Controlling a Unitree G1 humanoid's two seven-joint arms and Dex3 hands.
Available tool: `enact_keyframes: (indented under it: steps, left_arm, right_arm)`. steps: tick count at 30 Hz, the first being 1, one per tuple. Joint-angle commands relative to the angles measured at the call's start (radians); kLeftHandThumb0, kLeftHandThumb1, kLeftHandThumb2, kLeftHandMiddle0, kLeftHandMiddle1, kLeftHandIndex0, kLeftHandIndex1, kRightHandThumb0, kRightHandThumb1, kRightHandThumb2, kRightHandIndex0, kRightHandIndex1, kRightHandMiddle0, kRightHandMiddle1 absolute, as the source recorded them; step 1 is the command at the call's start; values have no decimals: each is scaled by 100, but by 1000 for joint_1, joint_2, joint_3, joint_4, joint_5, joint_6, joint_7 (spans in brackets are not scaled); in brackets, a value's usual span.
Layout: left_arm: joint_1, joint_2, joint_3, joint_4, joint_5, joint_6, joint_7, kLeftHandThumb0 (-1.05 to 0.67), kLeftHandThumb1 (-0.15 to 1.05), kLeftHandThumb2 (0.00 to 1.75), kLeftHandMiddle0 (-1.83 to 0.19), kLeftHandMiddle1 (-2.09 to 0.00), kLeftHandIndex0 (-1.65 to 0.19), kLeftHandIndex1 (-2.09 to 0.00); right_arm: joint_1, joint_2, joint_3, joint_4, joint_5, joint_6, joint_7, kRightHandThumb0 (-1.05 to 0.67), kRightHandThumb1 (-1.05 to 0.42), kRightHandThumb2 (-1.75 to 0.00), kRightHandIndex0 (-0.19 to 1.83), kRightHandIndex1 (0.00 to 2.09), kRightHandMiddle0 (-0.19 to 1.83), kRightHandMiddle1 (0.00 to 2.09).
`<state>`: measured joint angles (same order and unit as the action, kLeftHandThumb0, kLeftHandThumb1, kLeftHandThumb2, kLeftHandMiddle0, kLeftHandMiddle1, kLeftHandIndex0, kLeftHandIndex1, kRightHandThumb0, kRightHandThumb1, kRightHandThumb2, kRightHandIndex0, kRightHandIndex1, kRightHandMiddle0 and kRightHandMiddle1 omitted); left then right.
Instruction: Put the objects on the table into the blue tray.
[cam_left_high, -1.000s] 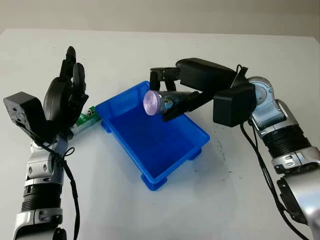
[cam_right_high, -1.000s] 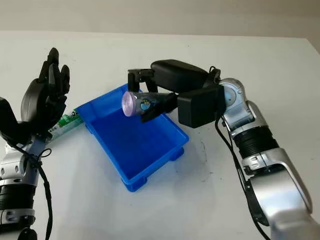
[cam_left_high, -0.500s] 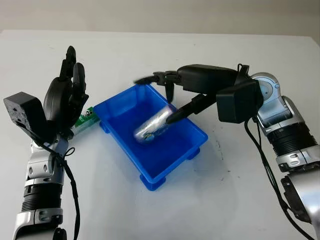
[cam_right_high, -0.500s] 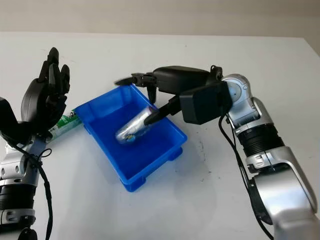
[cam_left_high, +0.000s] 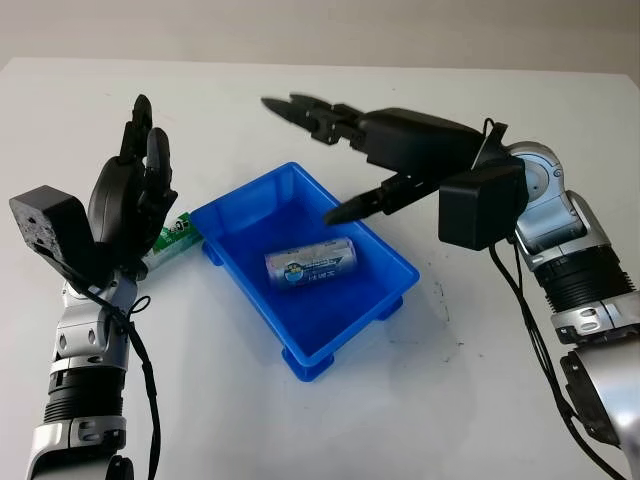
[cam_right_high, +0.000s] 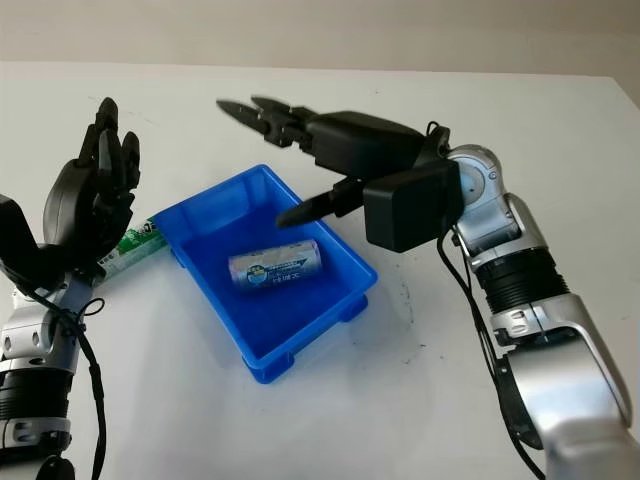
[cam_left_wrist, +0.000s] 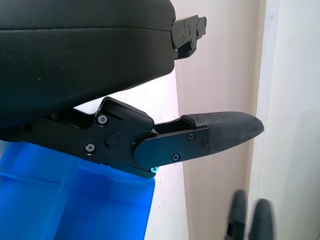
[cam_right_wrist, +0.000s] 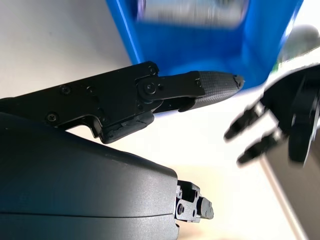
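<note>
A silver can (cam_left_high: 311, 265) with a printed label lies on its side on the floor of the blue tray (cam_left_high: 240, 215), which sits at an angle in the middle of the white table (cam_left_high: 330, 420). The right hand (cam_left_high: 330, 160) is released and holds nothing; it hangs above the tray's far right edge (two fingers (cam_left_high: 300, 108) point far left, the thumb down toward the tray). The left hand (cam_left_high: 130, 200) is open and raised upright at the left, near the tray's left corner. Just behind it on the table lies a green-and-white packet (cam_left_high: 172, 238), beside the tray's left wall and outside it.
</note>
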<state>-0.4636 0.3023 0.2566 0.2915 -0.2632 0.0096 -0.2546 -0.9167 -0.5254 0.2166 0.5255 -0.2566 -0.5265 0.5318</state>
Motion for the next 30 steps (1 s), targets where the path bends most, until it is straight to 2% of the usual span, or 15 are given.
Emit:
enact_keyframes:
  steps: [1, 7, 10, 15, 20, 23, 25, 30]
  left_arm:
    - [-9, 8, 6, -23, 0, 4, 6, -83, 105, 62, 19, 0, 19, 0]
    - [10, 26, 26, -52, 10, 9, 33, -81, 105, 61, 19, 0, 19, 0]
    - [26, 49, 26, -69, 49, -2, 61, -80, 105, 60, 19, 0, 19, 0]
    - [76, 99, 20, -173, 143, 63, 128, -81, 105, 57, 19, 0, 19, 0]
    - [117, 176, -21, -279, 321, 159, 181, -77, 105, 59, 19, 0, 19, 0]
    - [140, 210, -34, -349, 397, 240, 182, -84, 105, 55, 19, 0, 19, 0]
    - [155, 238, -41, -395, 433, 280, 162, -87, 105, 51, 19, 0, 19, 0]
    - [166, 296, -45, -516, 459, 480, 67, -89, 105, 33, 19, -2, 19, 0]
  right_arm:
    - [13, 1, -41, 26, 6, 11, -48, -81, -105, -42, -19, 0, -19, 0]
    - [37, 33, -146, 63, 83, 167, -170, -85, -105, -55, -19, 0, -19, 0]
    - [63, 42, -190, 59, 110, 233, -221, -81, -105, -58, -19, 0, -19, 0]
    - [101, 62, -251, 96, 173, 303, -259, -74, -105, -61, -19, 0, -19, 0]
    - [148, 88, -260, 77, 196, 399, -267, -72, -105, -60, -19, 0, -19, 0]
    - [167, 106, -271, 63, 227, 439, -252, -66, -105, -63, -19, 0, -19, 0]
    - [178, 114, -271, 44, 234, 473, -256, -65, -105, -63, -19, 0, -19, 0]
    - [195, 120, -271, 23, 247, 487, -242, -61, -105, -65, -19, 0, -19, 0]
